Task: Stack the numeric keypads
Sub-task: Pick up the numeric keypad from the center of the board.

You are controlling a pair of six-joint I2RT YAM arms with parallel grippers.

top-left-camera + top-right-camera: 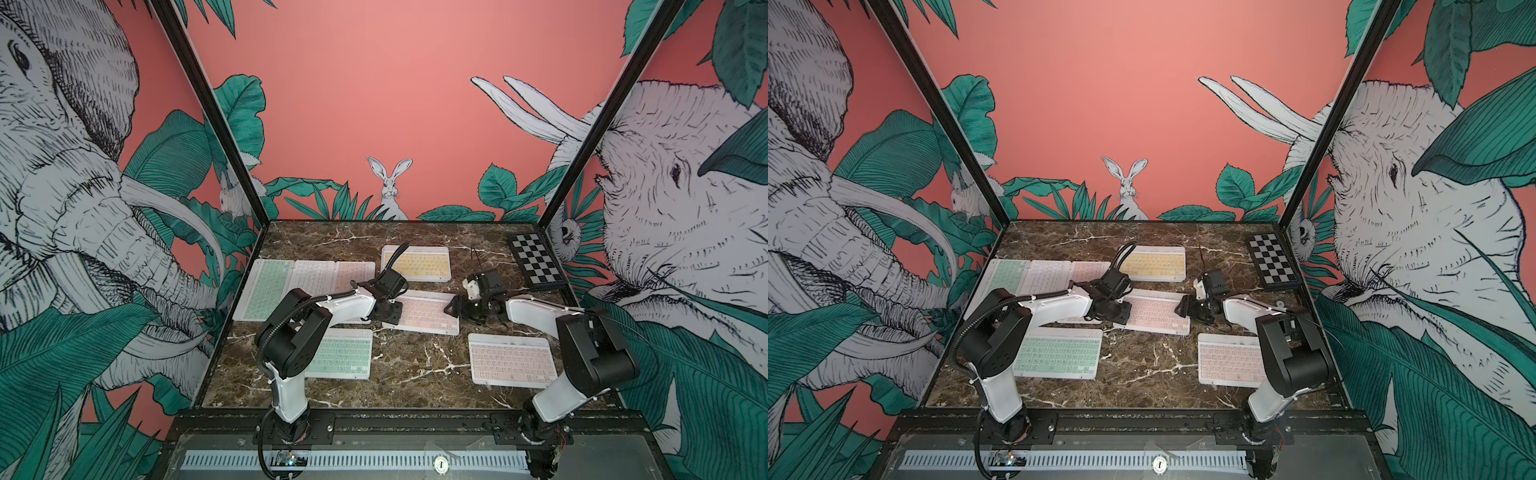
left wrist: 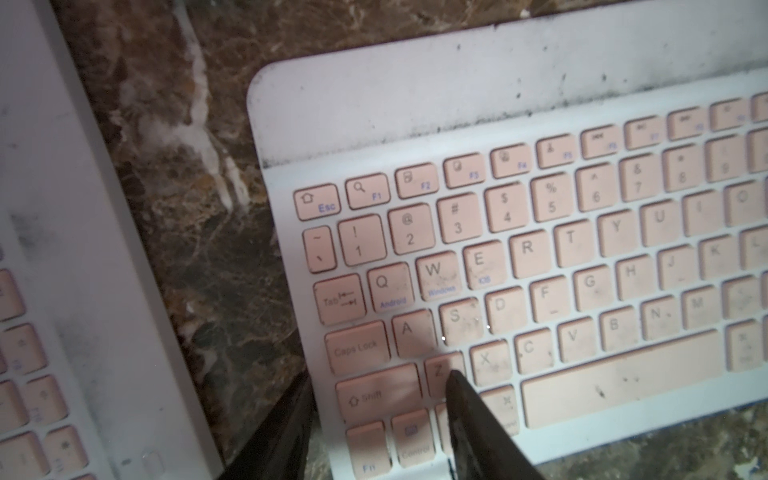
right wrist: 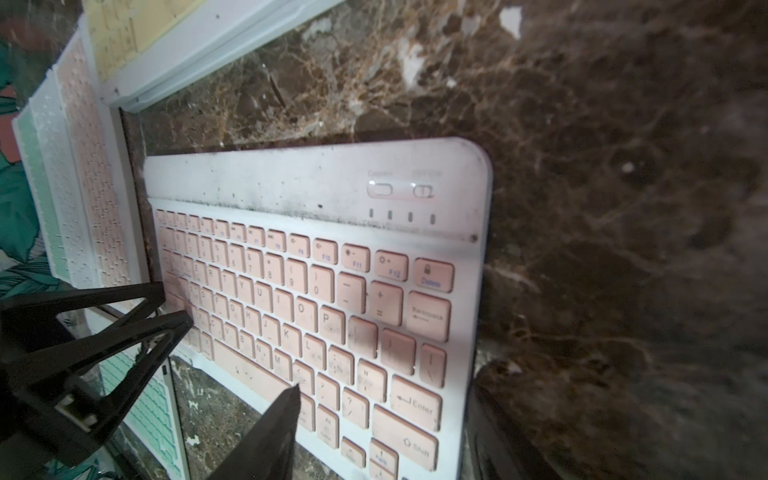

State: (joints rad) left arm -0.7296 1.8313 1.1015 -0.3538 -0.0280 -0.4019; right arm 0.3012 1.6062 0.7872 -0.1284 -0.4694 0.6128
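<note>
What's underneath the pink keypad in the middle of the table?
The marble table shows along the middle pink keypad edges; whatever lies directly beneath it is covered by the keypad itself.

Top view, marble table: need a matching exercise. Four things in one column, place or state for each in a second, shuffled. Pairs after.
Things
1. yellow-keyed white-framed flat keypad
2. lone mint-keyed white-framed flat keypad
3. black-and-white checkered flat board
4. left gripper

Place or state
A. far right corner
B. part open over the short end of the central pink-keyed white-framed keypad
C. near left
D. far middle

Pairs: 1-D, 2-C, 3-A, 4-B
</note>
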